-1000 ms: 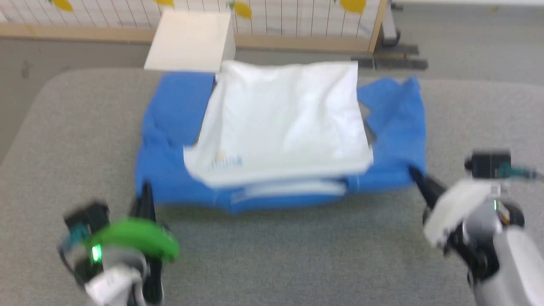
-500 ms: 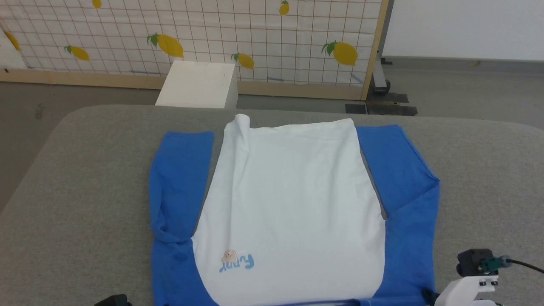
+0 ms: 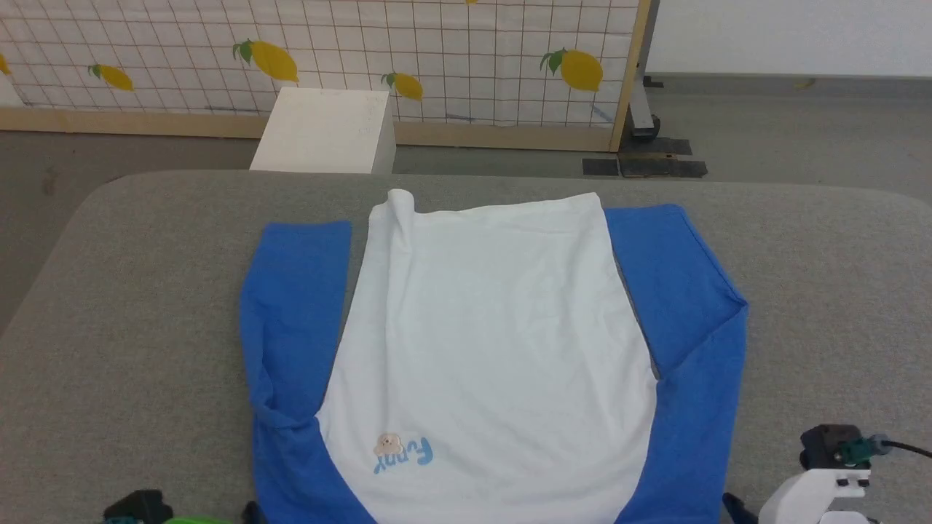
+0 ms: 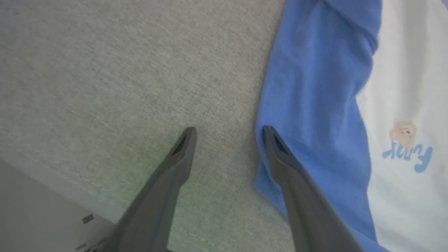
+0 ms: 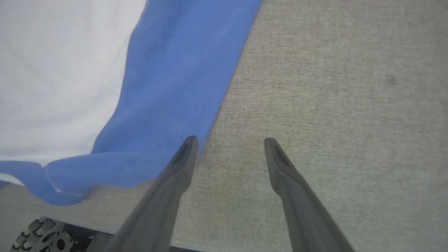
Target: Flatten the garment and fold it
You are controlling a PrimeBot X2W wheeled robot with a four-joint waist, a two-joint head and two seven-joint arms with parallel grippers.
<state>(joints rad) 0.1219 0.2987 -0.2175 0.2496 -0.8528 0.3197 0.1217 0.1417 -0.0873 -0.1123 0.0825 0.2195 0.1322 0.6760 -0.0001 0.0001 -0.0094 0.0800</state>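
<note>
The worktop is a grey, finely woven surface with rounded far corners. The garment lies spread on its middle, logo end toward you.

Shapes and textures, left to right: the left sleeve is a long royal-blue band of soft knit, creased near its lower end. The white body is smooth with faint wrinkles, and its far left corner is curled over. The logo, pale-blue lettering with a small tan figure, sits at the near left of the body. The right sleeve is blue and bends to a point at its outer edge.

The left claw stands wide over bare worktop and holds nothing. Its inner finger overlaps the blue sleeve edge, and you cannot tell whether it touches. The right claw is equally wide and empty, with one fingertip at the blue edge.

A second ago the picture was blurred and the white body billowed above the sleeves. It now lies flat, as it did half a second ago. The head camera has also shifted since then.
</note>
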